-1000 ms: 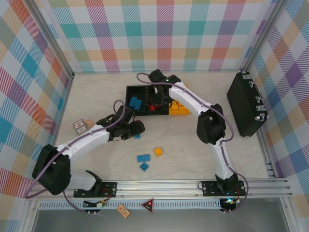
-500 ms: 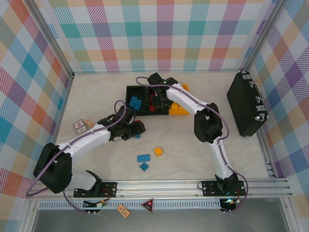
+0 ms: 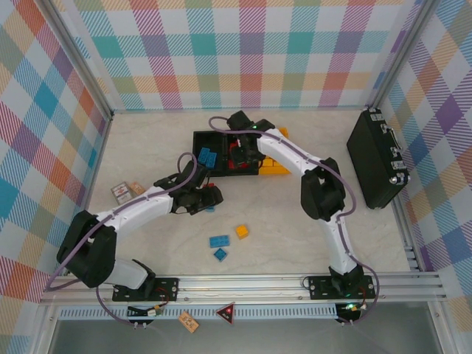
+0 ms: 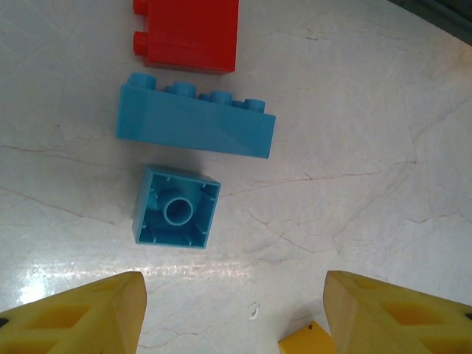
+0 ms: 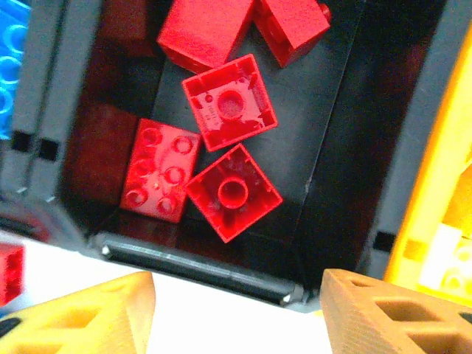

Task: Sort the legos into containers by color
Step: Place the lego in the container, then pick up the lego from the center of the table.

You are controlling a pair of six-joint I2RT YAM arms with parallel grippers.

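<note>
Three joined containers [image 3: 198, 140] stand at the back centre: a black one with blue legos [image 3: 206, 156], a black one [image 5: 335, 147] with several red legos [image 5: 233, 190], and a yellow-orange one [image 5: 431, 184]. My right gripper [image 5: 236, 317] hangs open and empty over the red bin's near wall. My left gripper [image 4: 232, 317] is open and empty over the table, just short of a small upturned blue lego [image 4: 177, 215], a long blue lego [image 4: 195, 122] and a red lego [image 4: 184, 33]. A yellow lego corner [image 4: 306, 343] shows beside its right finger.
Two blue legos [image 3: 219, 241] and an orange one [image 3: 242, 231] lie loose in front of the arms. A large black latched case [image 3: 380, 158] lies at the right. Printed cards [image 3: 125, 192] lie at the left.
The right gripper's jaws have spread wider above the red bin. The left arm has swung slightly, its gripper staying near the same bricks.
</note>
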